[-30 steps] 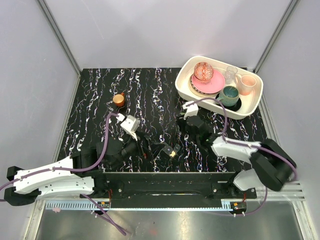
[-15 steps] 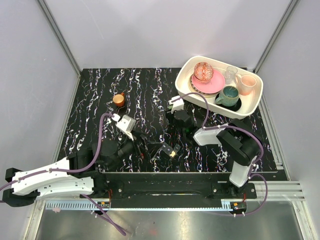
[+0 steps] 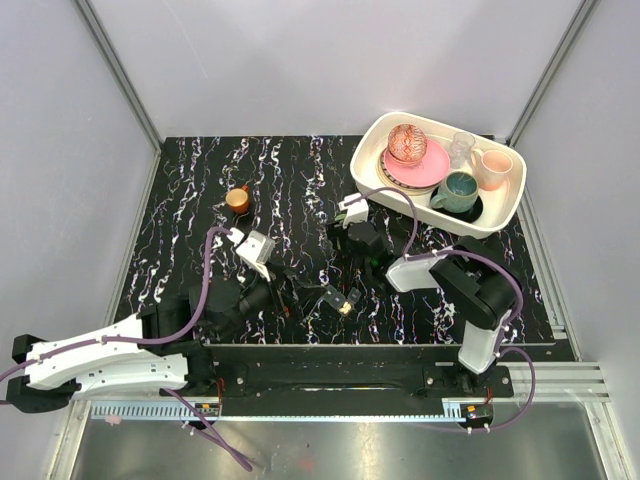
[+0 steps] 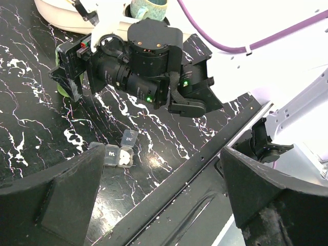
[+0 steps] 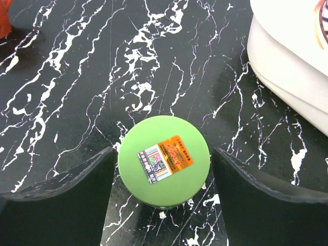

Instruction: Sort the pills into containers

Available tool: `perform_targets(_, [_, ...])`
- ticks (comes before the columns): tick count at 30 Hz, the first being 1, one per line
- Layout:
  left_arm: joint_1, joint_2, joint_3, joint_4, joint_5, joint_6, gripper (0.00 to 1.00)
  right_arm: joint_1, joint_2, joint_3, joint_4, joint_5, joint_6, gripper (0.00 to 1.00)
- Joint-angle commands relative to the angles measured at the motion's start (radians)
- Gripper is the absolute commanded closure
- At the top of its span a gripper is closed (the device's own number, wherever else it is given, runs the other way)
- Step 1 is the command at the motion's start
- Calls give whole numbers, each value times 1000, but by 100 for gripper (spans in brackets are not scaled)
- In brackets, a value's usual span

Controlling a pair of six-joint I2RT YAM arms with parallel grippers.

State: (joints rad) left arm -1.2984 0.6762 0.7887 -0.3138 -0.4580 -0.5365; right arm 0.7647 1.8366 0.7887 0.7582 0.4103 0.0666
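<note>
The right jaws stand spread on either side of a green bottle (image 5: pixel 164 159), the two dark fingers (image 5: pixel 56 200) close against its round lid. A thin dark gap shows at each side, so the jaws frame the bottle and do not pinch it. The lid bears a small orange and white label. The bottle stands upright on the black, white-veined table (image 3: pixel 300 180).

Beyond the right-hand finger, near it, lies the rim of a white tray (image 5: pixel 287 66). The tray holds a pink plate (image 3: pixel 432 166), a red patterned bowl (image 3: pixel 407 143), a teal mug (image 3: pixel 460 190), a pink cup (image 3: pixel 493 166) and a clear glass (image 3: pixel 462 148). Well beyond the left-hand finger sits a small orange cup (image 3: pixel 237 199).

The left jaws gape at their widest, with fingers (image 4: pixel 51 200) far apart and nothing between them. Just ahead of them, nearer the left-hand finger, lies the pill box (image 4: pixel 120 154), a small dark strip of compartments with at least one lid raised. It rests flat on the table between the two arms' jaws, apart from both. What its compartments hold is too small to tell. Past the box, the right wrist hangs over the green bottle.
</note>
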Motion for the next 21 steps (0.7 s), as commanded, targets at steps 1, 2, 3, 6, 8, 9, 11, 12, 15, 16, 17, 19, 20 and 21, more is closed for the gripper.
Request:
perform_targets(1, [1,2,-11,33,-28,-11,1,-4,-102,6,-9,1,18,16])
perform_targets(2, [1,2,-11,35,-28,-11,1,-4,-109,13,-38,-5,19,14])
perform_targets(3, [1,2,-14,36,-28,-11,1,-4,-129,18,-51,-16,22,13])
perform_targets(6, [1,-1,-16,35,-33,-16,1,-5,-178,41,-98,-18,24,9])
perform_targets(8, [1,-7,-20,25,-42,-26,1,-4,-227,84,-179,-5,24,7])
perform_targets(9, [1,-7,-20,15,-65,-36,1,-4,-247,99,-209,2,25,6])
perform_targets(11, [1,-9,-25,-17,-93,-65,1,-5,-311,156,-331,48,44,5])
perform_targets(12, [1,-10,-29,-24,-114,-72,1,-5,-335,181,-389,59,71,5])
perform_targets(15, [2,-9,-63,-19,-128,-88,1,-5,-424,248,-603,78,153,6])
perform_targets(16, [7,-4,-71,-13,-127,-92,1,-4,-478,259,-697,79,177,6])
perform_targets(17, [11,5,-86,-4,-111,-95,1,-5,-508,257,-738,61,221,7])
perform_targets(19, [33,35,-106,16,-82,-95,1,-4,-618,229,-851,36,269,9])
perform_targets(20, [43,48,-126,45,-46,-94,1,-4,-658,212,-873,3,310,12])
perform_targets(21, [66,77,-138,64,-24,-89,1,-4,-698,192,-893,-17,327,14])
